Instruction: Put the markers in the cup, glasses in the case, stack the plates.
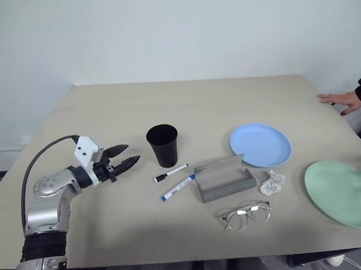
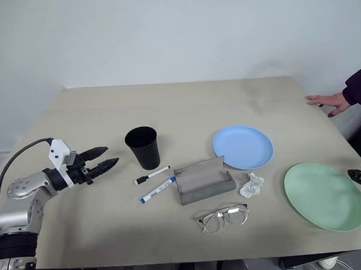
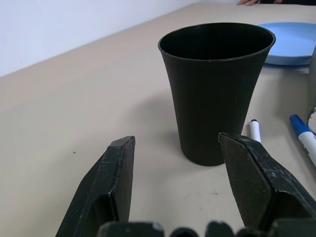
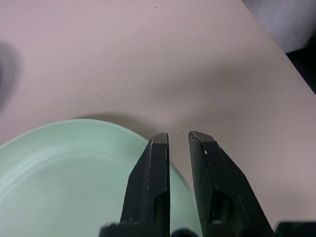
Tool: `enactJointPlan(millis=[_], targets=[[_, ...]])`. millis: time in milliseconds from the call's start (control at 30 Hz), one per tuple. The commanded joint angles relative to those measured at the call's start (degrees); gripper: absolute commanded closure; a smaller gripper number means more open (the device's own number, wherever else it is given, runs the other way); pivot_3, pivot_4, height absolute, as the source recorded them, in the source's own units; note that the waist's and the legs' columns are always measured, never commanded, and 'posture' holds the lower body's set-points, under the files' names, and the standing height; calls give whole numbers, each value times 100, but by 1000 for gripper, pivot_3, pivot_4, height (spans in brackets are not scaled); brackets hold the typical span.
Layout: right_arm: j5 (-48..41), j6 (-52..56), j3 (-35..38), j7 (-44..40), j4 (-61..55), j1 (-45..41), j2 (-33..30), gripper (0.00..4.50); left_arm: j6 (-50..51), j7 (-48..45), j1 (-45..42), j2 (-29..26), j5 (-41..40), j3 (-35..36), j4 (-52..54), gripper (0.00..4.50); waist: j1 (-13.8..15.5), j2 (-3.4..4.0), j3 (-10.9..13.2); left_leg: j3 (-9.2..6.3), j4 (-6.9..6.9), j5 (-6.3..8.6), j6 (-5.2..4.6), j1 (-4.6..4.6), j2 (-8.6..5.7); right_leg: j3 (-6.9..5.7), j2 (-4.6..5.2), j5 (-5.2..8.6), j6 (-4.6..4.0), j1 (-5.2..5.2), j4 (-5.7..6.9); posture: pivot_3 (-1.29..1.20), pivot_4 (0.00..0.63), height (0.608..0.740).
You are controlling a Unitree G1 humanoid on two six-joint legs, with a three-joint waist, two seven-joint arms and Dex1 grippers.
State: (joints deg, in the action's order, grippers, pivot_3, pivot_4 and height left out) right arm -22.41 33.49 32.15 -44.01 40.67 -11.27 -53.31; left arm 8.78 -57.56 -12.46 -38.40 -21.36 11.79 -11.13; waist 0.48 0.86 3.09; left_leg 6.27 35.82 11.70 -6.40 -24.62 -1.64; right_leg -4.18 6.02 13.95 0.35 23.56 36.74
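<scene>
L hand [image 1: 123, 156] released, cup [image 1: 163, 145] just ahead. R hand [image 4: 178, 139] nearly clenched on green plate [image 4: 59, 173] rim; actual grip unclear.

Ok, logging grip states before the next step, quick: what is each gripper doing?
Left gripper: open, empty, facing the cup.
Right gripper: nearly shut, over the green plate's rim; a grip cannot be told.

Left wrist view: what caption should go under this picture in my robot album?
Open left gripper faces the black tapered plastic cup, two white markers lying beside it on the beige table.
</scene>
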Motion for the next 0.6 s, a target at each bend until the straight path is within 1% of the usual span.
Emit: enactJointPlan(millis=[33,67,167,333,600], targets=[[23,-171,24,-100,194,-201,-289,3437,-6,32,1,-25,-117,113,248,1672,1,0,0,0,1,0,0,0,0,0,0,0,0,0,0,0,0,727],[37,-199,-1,-151,250,-212,-321,3224,0,31,14,-27,-120,112,257,1672,1,0,0,2,2,0,0,0,0,0,2,-1,1,0,0,0,0,727],[112,-362,-70,-340,417,-205,-451,2262,24,9,32,-45,-125,107,262,1672,2,2,0,6,3,1,-1,-1,0,-1,5,-1,2,-1,0,0,0,727],[420,-947,-295,-476,844,-54,-654,547,87,-60,27,-90,-133,100,257,1672,1,2,-1,11,3,1,-2,0,0,-1,8,1,11,-1,-2,0,0,727],[483,-1271,-470,-864,1019,337,-578,547,71,-169,-240,-101,-47,35,-4,1672,-1,5,-1,10,2,2,-3,-1,0,-1,8,7,40,-2,-1,0,0,727]])
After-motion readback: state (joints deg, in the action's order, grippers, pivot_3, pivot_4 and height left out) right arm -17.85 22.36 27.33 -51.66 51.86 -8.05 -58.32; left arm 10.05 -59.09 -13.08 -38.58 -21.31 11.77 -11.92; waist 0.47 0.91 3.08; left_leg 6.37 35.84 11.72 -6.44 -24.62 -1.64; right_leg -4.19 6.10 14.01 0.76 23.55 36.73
